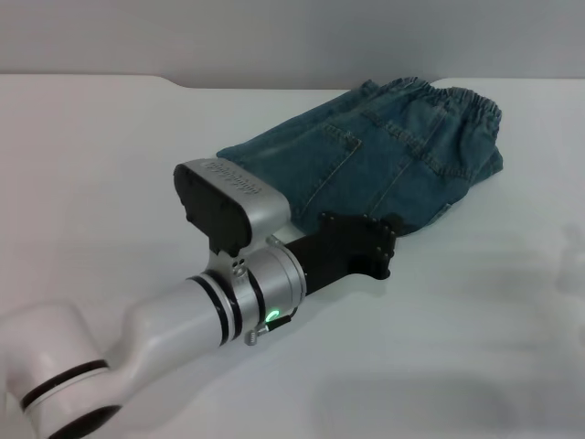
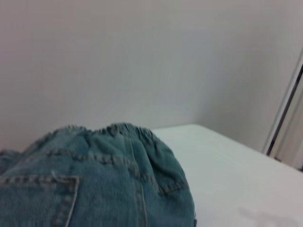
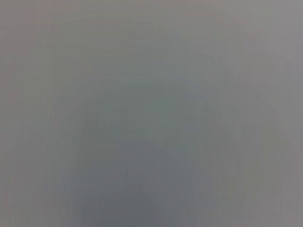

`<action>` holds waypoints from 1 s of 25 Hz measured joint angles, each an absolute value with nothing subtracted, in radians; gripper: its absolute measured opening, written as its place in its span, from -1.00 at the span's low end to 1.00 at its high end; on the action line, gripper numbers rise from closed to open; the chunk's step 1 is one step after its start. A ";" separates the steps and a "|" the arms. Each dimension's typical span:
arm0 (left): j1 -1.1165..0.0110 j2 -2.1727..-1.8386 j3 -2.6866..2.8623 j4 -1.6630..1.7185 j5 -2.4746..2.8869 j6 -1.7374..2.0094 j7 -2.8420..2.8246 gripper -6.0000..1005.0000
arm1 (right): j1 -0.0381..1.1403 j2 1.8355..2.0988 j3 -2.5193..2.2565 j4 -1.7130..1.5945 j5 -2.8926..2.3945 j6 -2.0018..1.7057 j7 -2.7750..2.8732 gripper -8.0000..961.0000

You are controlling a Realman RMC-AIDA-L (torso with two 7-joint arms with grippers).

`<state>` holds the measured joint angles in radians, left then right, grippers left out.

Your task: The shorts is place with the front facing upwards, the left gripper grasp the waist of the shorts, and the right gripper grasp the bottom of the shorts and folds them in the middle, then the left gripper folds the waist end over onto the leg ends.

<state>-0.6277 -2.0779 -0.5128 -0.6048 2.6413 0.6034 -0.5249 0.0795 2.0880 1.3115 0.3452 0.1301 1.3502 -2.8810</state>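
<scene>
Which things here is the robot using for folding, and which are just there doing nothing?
For the job:
- the shorts, already folded lengthwise
- the waist of the shorts, at the far end
- the left gripper, at the shorts' near edge

Just there:
- the white table
- the metal post beside it

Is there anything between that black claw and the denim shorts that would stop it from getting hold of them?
Nothing visible does. The left gripper sits right at the near edge of the shorts, with only bare white table around them. The gathered waist lies at the far end, also unobstructed. The right gripper is out of view.
</scene>
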 joint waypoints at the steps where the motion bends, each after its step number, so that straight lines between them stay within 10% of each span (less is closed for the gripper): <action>1: -0.628 -2.078 -0.513 -0.605 2.641 0.603 -0.525 -0.99 | 0.079 2.088 1.312 0.345 0.130 1.350 -2.881 -0.98; 25: -0.758 -2.078 -0.539 -0.451 2.636 0.552 -0.528 -0.99 | 0.071 2.091 1.312 0.351 0.138 1.375 -2.882 -0.98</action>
<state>-0.7579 -2.0785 -0.5391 -0.4510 2.6356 0.5517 -0.5277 0.0710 2.0908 1.3115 0.3505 0.1382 1.3749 -2.8824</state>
